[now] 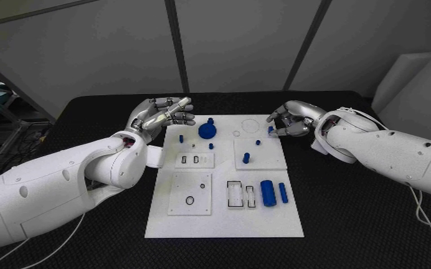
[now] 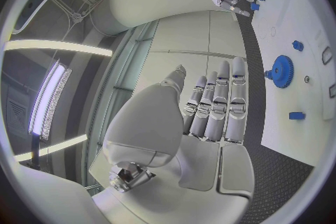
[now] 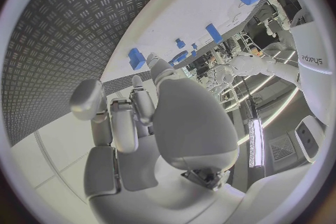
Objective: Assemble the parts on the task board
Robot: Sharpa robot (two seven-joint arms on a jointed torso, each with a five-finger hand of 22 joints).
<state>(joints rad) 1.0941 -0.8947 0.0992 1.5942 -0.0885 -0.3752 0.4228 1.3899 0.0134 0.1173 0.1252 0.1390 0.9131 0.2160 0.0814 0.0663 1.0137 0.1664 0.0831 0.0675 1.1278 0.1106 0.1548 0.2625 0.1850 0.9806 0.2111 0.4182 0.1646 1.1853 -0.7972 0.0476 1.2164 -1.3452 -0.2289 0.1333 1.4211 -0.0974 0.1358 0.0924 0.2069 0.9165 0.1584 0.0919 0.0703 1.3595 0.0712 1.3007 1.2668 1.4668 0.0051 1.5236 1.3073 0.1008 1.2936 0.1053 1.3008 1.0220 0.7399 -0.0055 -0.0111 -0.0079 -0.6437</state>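
- Head view: the white task board (image 1: 225, 219) is lying mid-table. A blue gear (image 1: 207, 130) is sitting near the board's far edge, with small blue pegs (image 1: 211, 146) just nearer the robot than it. A thick blue cylinder (image 1: 268, 192) and a thinner blue rod (image 1: 283, 192) are lying side by side on the board's near right part. The left hand (image 1: 164, 117) is hovering just off the board's far left corner, fingers nearly straight, carrying nothing I can see. The right hand (image 1: 289, 122) is hovering at the far right edge, fingers still open at a small blue piece (image 1: 270, 131).
- Left wrist view: the left hand (image 2: 210, 112) is stretching its fingers out straight, empty, beside the board; the gear (image 2: 283, 71) is lying just past the fingertips.
- Right wrist view: the right hand (image 3: 133, 112) is curling above the board; it is not yet gripping the piece.
- Handling, as a judgement: the parts are looking like rigid, light, smooth plastic, likely to slip or roll. The cylinder wants a grasp across its middle; the gear is best taken by its toothed rim.
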